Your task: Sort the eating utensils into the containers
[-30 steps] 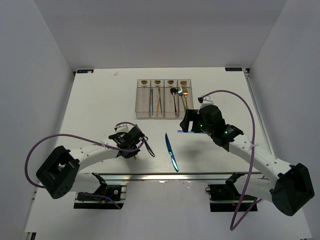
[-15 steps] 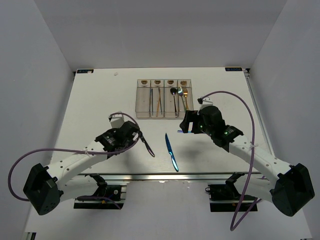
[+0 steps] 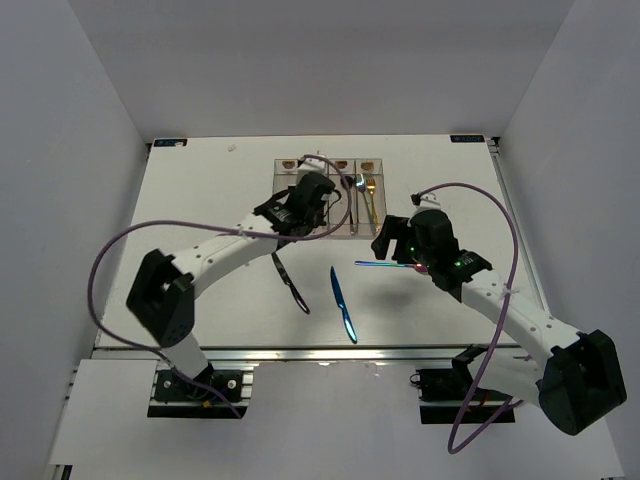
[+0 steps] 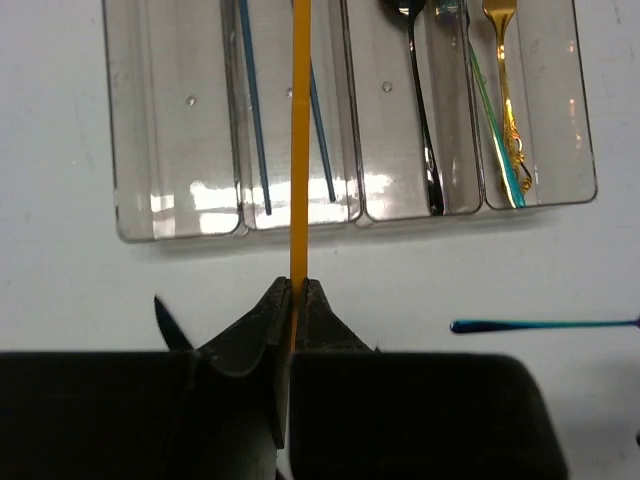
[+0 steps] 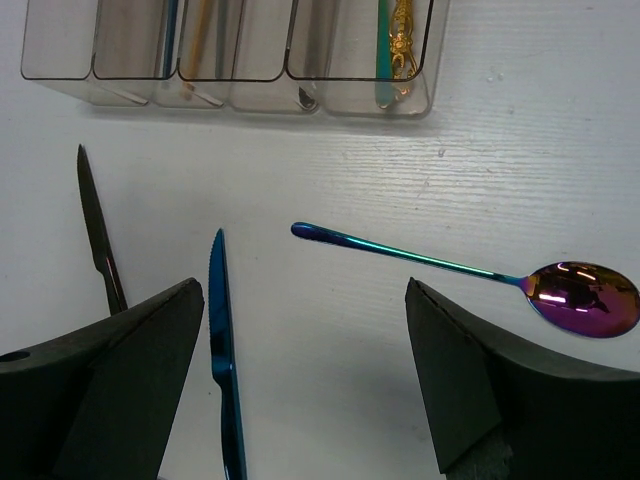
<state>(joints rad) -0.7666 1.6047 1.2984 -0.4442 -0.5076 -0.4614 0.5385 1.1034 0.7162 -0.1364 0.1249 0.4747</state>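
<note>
My left gripper (image 3: 305, 212) is above the near end of the containers (image 3: 345, 232), four joined clear bins. In the left wrist view it (image 4: 297, 285) is shut on a tan chopstick (image 4: 298, 150) that points out over the second bin (image 4: 180, 230). The bins hold thin dark sticks (image 4: 252, 110), a black spoon (image 4: 425, 130) and a gold fork (image 4: 505, 100). My right gripper (image 3: 383, 244) is open and empty (image 5: 303, 290) over the handle of an iridescent purple-bowled spoon (image 5: 585, 298) lying on the table. A blue knife (image 3: 342, 303) and a black knife (image 3: 290, 283) lie in front of the bins.
The blue knife (image 5: 222, 360) lies just inside my right gripper's left finger, and the black knife (image 5: 98, 235) lies further left. The bins (image 5: 260, 75) stand a short way beyond the spoon's handle. Purple cables loop off both arms.
My left arm has swung from the near left of the table up to the containers with the chopstick, uncovering the black knife. My right gripper has shifted slightly right.
</note>
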